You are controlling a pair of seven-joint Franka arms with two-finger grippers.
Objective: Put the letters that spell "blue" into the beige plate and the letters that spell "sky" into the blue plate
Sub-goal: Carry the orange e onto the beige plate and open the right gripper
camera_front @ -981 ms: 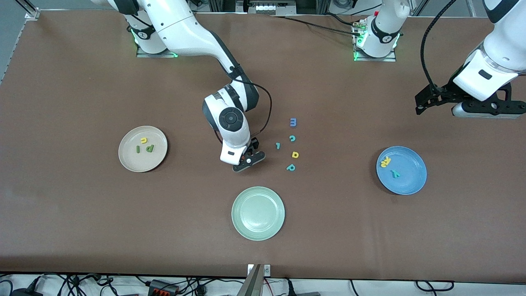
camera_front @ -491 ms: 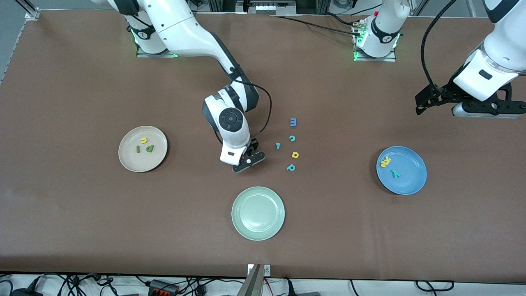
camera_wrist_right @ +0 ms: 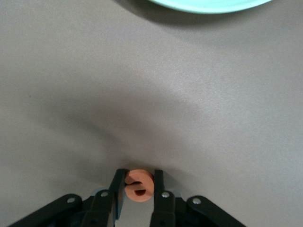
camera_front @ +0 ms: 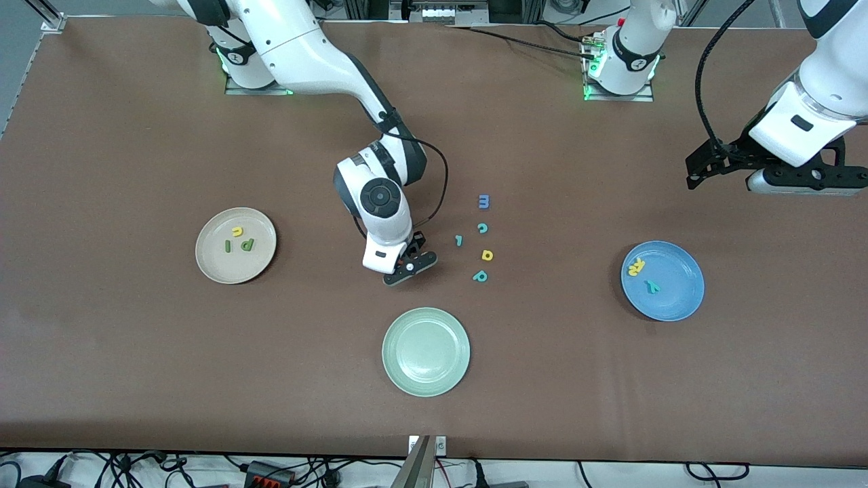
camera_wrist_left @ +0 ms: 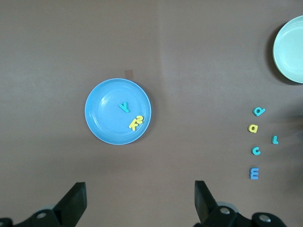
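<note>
Pale green plate (camera_front: pixel 426 351) lying nearest the front camera, my right gripper (camera_wrist_right: pixel 138 183) pinching the orange "e" (camera_wrist_right: pixel 139 184) at the table just above it (fingers touching both sides), beige plate (camera_front: pixel 210 268) and blue plate (camera_front: pixel 678 301) sitting toward either end, my left gripper (camera_wrist_left: pixel 139 203) waiting spread wide, holding nothing.

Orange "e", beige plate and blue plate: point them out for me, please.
orange "e" (camera_wrist_right: pixel 139 185): right wrist view, middle of the letter between the fingers.
beige plate (camera_front: pixel 211 268): front view, bare part near its rim.
blue plate (camera_front: pixel 678 301): front view, bare part of its floor.
</note>
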